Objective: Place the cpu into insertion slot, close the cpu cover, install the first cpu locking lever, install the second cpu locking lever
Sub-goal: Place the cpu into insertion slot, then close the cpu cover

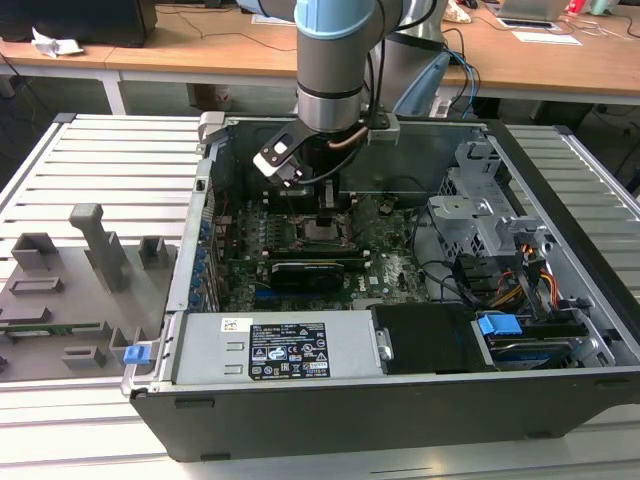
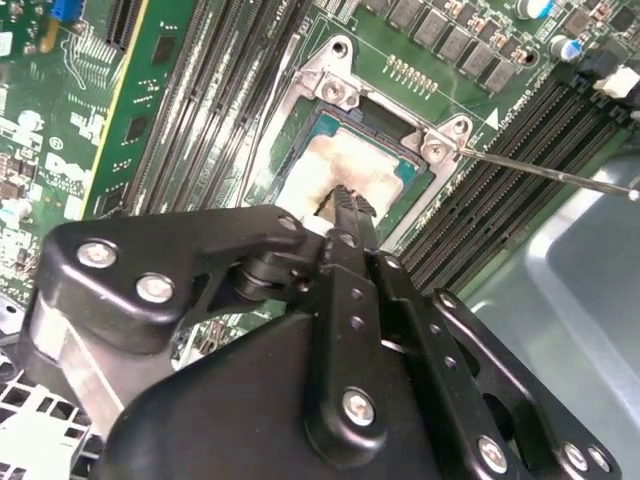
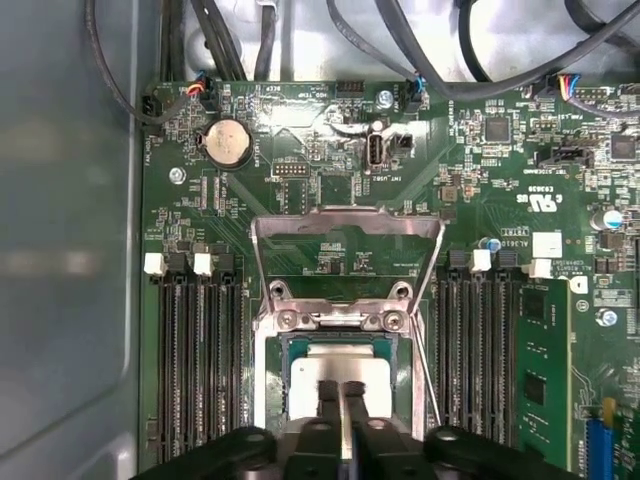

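Note:
The cpu point(image 3: 340, 362) lies flat in the insertion slot point(image 3: 270, 400) on the green motherboard point(image 3: 330, 150), its pale silver face point(image 2: 345, 160) up. Behind it the cpu cover point(image 3: 345, 222) stands swung open as a thin metal frame on its hinge. My gripper point(image 3: 342, 386) hovers right over the chip's near half, its two black fingers point(image 2: 345, 205) pressed together with nothing between them. A thin wire locking lever point(image 2: 560, 175) sticks out unlatched from the socket's corner. In the exterior view the gripper point(image 1: 320, 195) reaches down into the case above the socket point(image 1: 322, 230).
Rows of black memory slots point(image 3: 190, 350) flank the socket on both sides. Cables point(image 3: 420, 50) hang along the case wall behind the board. A black card point(image 1: 305, 272) lies near the socket, with a drive cage point(image 1: 480, 215) and power supply point(image 1: 290, 350) around it.

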`<state>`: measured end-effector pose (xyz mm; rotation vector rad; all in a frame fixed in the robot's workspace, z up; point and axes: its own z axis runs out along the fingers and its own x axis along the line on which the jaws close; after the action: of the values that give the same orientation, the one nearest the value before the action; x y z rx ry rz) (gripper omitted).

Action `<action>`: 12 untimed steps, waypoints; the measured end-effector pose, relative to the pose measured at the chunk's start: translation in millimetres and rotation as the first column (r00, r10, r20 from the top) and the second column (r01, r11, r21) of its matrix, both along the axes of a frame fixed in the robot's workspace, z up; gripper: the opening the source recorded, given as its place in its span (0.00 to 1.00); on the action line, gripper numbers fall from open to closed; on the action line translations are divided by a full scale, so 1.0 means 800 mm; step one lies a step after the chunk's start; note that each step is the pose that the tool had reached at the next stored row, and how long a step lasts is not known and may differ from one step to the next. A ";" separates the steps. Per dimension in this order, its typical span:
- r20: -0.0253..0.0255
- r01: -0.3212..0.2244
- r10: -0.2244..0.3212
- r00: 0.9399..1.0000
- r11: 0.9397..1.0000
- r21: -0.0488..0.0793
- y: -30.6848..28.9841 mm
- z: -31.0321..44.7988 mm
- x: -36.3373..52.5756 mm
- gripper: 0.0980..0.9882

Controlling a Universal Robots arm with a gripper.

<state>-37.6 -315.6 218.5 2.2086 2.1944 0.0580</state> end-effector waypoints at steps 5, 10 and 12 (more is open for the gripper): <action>0.000 0.000 0.000 1.000 1.000 0.000 0.0000 0.0037 0.000 0.01; 0.000 0.000 0.000 1.000 1.000 0.000 0.0000 0.0060 0.000 0.01; 0.000 0.000 0.000 1.000 1.000 0.000 0.0000 0.0068 0.000 0.01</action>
<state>-37.5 -315.6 223.9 2.2086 2.1947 0.0575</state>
